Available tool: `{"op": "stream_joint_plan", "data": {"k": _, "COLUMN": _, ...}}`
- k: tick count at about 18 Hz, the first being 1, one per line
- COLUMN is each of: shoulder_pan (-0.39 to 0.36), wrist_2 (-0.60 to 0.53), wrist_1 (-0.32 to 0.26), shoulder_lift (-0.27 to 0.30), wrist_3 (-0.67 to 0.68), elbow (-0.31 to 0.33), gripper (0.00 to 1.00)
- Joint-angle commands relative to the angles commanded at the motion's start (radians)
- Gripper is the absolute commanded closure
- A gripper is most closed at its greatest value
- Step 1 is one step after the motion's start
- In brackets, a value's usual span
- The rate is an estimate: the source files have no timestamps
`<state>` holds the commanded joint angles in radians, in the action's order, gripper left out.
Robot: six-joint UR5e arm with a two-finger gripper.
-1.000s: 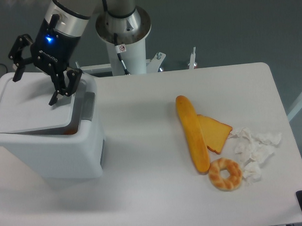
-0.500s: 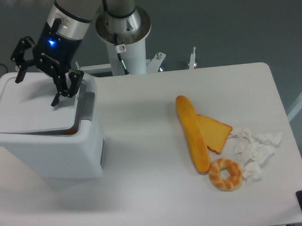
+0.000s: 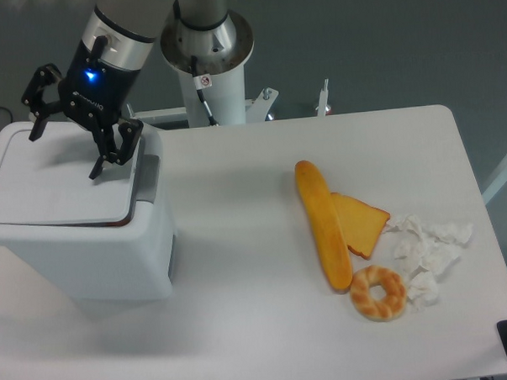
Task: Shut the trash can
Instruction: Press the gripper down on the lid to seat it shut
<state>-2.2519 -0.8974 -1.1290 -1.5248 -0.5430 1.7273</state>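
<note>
The trash can is found at the left edge of the table, its grey latch turned toward the middle of the tabletop. The flat white lid is seen lying almost level on the body, and only a thin dark seam is left showing along its near edge, so the closing is judged to be nearly finished, if not finished outright. Whether the lid is fully seated or the latch has been caught cannot be made out from this angle.

Above the back part of the lid, the gripper is held with its two fingers spread wide, and nothing is pinched between them. One fingertip is seen over the far left corner of the lid, the other low by the right rim, just behind the latch; contact with the plastic cannot be confirmed.

What remains, by this reading, is little: a last downward press may be needed if the lid is not yet home, and then the arm is to be drawn clear.

Toward the right edge of the table, well apart from the bin, a long bread loaf, a slice of toast, a ring-shaped roll and some crumpled tissue are left lying untouched.
</note>
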Motion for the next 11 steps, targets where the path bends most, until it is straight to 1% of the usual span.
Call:
{"op": "stream_joint_plan", "data": {"k": 3, "shoulder_pan": -0.005, "wrist_2": 0.0, "wrist_1": 0.0, "shoulder_lift": 0.0, "wrist_3": 0.02, "elbow": 0.002, "gripper": 0.0}}
{"op": "stream_joint_plan", "data": {"k": 11, "shoulder_pan": -0.018, "wrist_2": 0.0, "wrist_1": 0.002, "shoulder_lift": 0.005, "wrist_3": 0.021, "elbow": 0.008, "gripper": 0.0}}
